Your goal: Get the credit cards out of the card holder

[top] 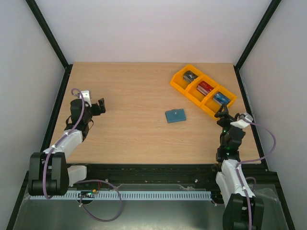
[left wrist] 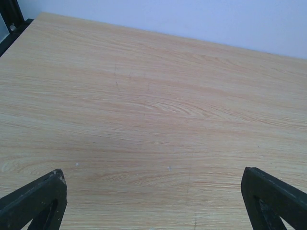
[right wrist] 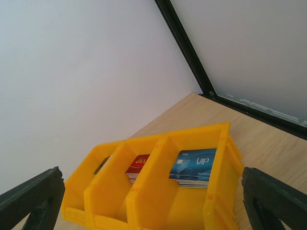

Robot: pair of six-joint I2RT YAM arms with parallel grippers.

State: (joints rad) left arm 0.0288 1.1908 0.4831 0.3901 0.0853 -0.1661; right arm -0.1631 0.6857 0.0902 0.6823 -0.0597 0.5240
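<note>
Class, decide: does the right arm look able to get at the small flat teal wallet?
Probably yes: the teal wallet lies on bare wood, nothing between it and the open right tool.

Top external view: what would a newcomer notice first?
The bright yellow tray stands at the far right of the table, its three compartments holding dark grey cards, red cards and blue cards. Next comes the small teal card holder, lying flat alone mid-table, apart from the tray. At the sides, the left gripper and right gripper are open, holding nothing.
</note>
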